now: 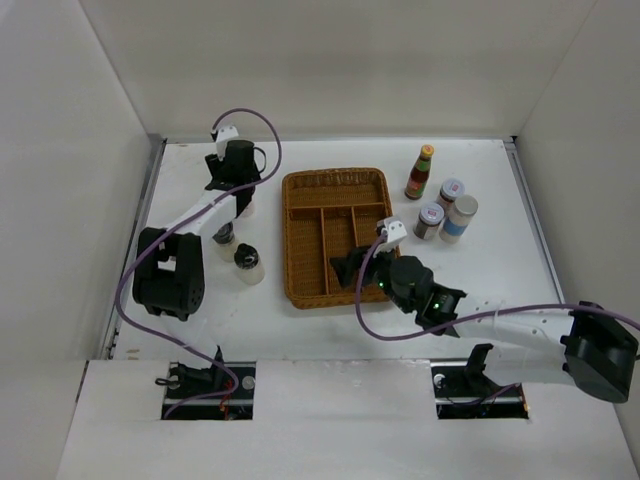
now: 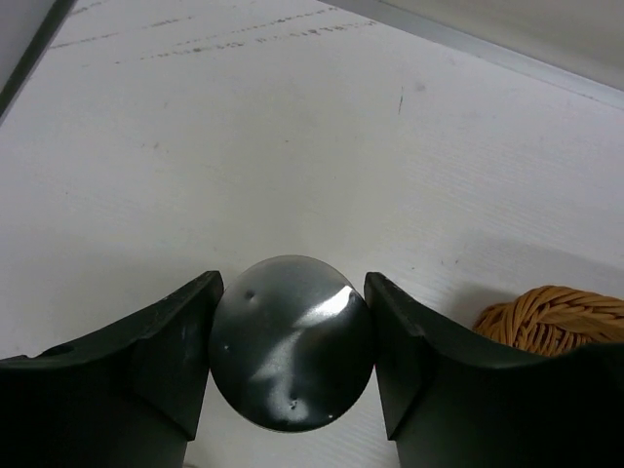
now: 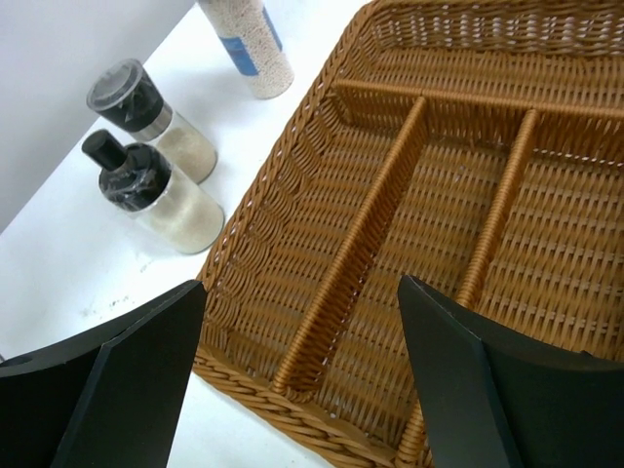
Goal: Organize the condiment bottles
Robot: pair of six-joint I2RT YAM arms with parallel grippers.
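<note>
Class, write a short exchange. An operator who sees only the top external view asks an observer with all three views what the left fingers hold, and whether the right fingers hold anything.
Operator: From above, the left arm hides its own fingers. What is between them?
Observer: In the left wrist view, the left fingers are closed on a round silver lid, one touching each side.
Operator: And the right fingers, over the tray?
Observer: In the right wrist view, the right fingers stand wide apart above the wicker tray, with nothing between them.
</note>
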